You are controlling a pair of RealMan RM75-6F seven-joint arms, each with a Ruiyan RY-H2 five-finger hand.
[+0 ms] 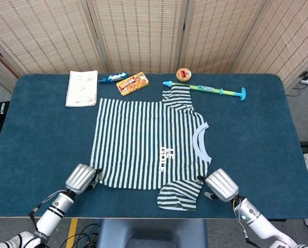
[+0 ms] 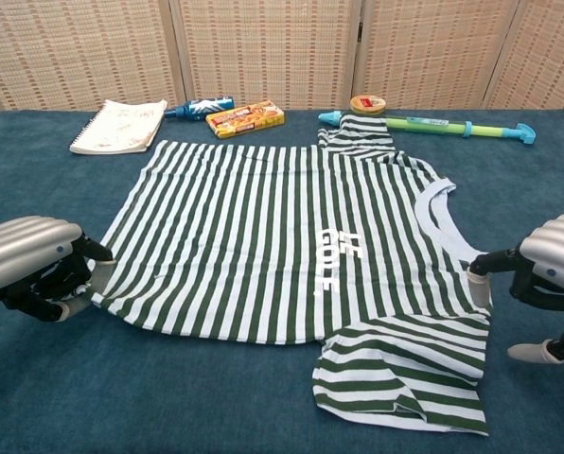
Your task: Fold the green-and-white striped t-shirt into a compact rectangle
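The t-shirt (image 1: 151, 144) lies flat in the middle of the blue table (image 1: 40, 139), its collar toward the right of the frame, its hem toward the left, white lettering just left of the collar. One sleeve points to the top of the frame, near the toys; the other lies at the bottom centre, rumpled and partly doubled over itself. The left hand (image 1: 81, 177) sits at the lower left of the head view, at the shirt's bottom hem corner; in the chest view its curled fingers (image 2: 79, 274) close on that corner, pinching the cloth, which is lifted slightly off the table there. The right hand (image 1: 221, 184) is at the lower right of the shirt, just beside the lower sleeve and shoulder. In the chest view a fingertip (image 2: 478, 270) touches the shoulder edge below the collar, while another finger points down at the table, apart from the cloth. Whether this hand has any cloth in its grasp cannot be told; its fingers are spread rather than clenched. Along the top edge of the table, from left to right, lie a notebook (image 1: 82, 88), a small blue tube (image 1: 112, 77), a yellow-and-red box (image 1: 132, 83), a round tin (image 1: 183, 75) and a long green-and-blue water squirter (image 1: 211, 90), whose left tip lies just beside the upper sleeve. Woven screens (image 1: 143, 31) stand behind the table.
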